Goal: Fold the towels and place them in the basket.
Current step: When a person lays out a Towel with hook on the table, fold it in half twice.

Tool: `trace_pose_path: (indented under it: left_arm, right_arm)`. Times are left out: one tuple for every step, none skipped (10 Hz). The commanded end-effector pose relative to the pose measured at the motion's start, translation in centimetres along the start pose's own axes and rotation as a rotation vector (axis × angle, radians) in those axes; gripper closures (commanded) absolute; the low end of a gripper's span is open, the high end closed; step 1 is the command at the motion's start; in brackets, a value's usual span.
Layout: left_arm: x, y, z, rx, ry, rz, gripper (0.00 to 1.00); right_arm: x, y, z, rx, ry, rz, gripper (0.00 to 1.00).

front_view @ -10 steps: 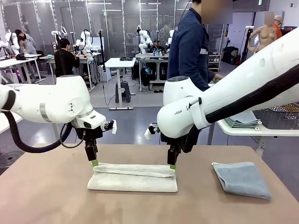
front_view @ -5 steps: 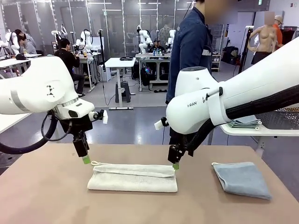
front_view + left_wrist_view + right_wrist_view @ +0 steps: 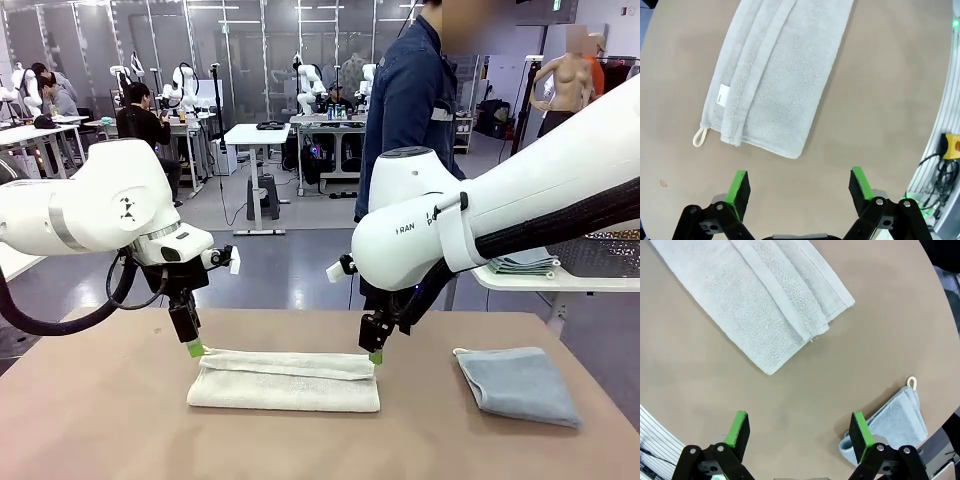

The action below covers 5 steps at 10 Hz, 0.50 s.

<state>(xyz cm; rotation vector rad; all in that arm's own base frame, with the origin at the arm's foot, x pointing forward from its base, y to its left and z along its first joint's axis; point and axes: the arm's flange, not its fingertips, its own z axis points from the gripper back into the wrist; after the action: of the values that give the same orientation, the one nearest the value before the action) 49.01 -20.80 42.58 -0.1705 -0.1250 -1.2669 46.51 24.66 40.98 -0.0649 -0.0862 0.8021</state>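
The cream-white towel (image 3: 285,380) lies near the middle of the brown table (image 3: 100,420), folded lengthwise into a long, narrow strip with its layered hem edges along the far side. The left gripper (image 3: 195,349) hangs well above the table near the strip's left end, and the right gripper (image 3: 375,357) well above it near the right end.

In the left wrist view, the left gripper (image 3: 799,186) has its fingers (image 3: 738,188) spread wide and empty over bare table. The towel's (image 3: 780,75) end lies just ahead of them, showing a small white label (image 3: 723,96) and a hanging loop (image 3: 699,136) at its corner. In the right wrist view, the right gripper (image 3: 798,429) is likewise released, holding nothing. The strip's (image 3: 760,295) other end lies ahead of it.

Well apart to the right, the blue-grey towel (image 3: 518,384) sits folded into a pad on the table. Its own loop (image 3: 911,382) shows in the right wrist view.

Beyond the table's far edge stands a person (image 3: 405,110) in a dark blue jacket. To the right, a white side table (image 3: 520,281) carries a stack of folded cloths (image 3: 520,263) and a dark wire-mesh basket (image 3: 598,256).
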Motion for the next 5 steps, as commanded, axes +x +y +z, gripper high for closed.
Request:
trace_pose_path:
  left_arm:
    - [-0.03, 0.18, 0.38, 0.015, 0.007, -0.017, 0.0]
    - [-0.03, 0.18, 0.38, 0.015, 0.007, -0.017, 0.0]
    - [-0.03, 0.18, 0.38, 0.015, 0.007, -0.017, 0.0]
    - [-0.03, 0.18, 0.38, 0.015, 0.007, -0.017, 0.0]
    - [-0.03, 0.18, 0.38, 0.015, 0.007, -0.017, 0.0]
  right_arm:
    - [0.33, -0.22, 0.02, -0.01, -0.004, 0.02, 0.0]
    - [0.33, -0.22, 0.02, -0.01, -0.004, 0.02, 0.0]
    - [0.33, -0.22, 0.02, -0.01, -0.004, 0.02, 0.0]
    - [0.33, -0.22, 0.02, -0.01, -0.004, 0.02, 0.0]
    - [0.33, -0.22, 0.02, -0.01, -0.004, 0.02, 0.0]
